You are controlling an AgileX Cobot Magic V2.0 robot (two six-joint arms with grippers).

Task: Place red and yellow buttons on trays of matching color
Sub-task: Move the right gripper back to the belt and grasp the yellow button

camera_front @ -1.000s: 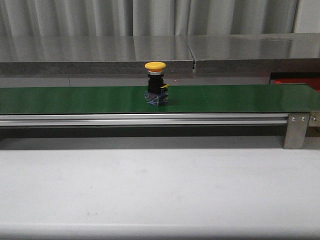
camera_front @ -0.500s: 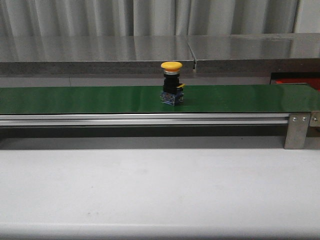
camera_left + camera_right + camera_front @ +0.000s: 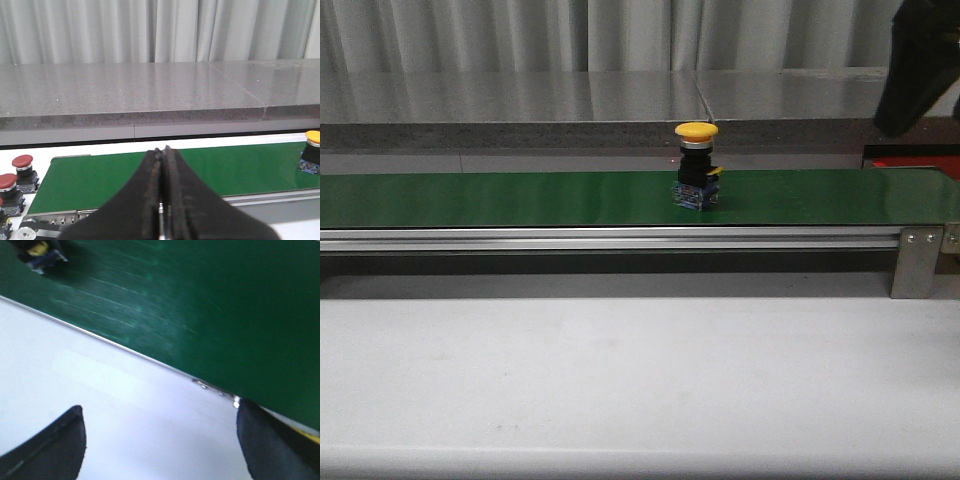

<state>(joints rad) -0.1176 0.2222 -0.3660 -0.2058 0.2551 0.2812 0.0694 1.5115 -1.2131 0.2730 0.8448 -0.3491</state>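
Yellow button (image 3: 697, 165): upright on the green belt (image 3: 520, 198), right of the belt's middle in the front view; yellow cap on top, dark body, blue base. Also seen at the edge of the left wrist view (image 3: 312, 156).
Red buttons (image 3: 22, 167): at least 2 in the left wrist view, standing just off the belt's end, beside its roller; red caps, dark bases.
Red tray (image 3: 912, 160): a red-orange strip behind the belt's right end, partly hidden. The yellow button is well apart from it.
Left gripper (image 3: 164, 200): fingers pressed together, holding nothing, off the belt on its near side.
Right gripper (image 3: 160, 440): fingers spread wide, nothing between them, over the white table (image 3: 125, 415) near the belt's edge rail. The picture is blurred.
Right arm (image 3: 920, 65): dark shape at the upper right of the front view, above the tray.
Bracket (image 3: 916, 262): grey metal, 2 screws, at the belt's right end.
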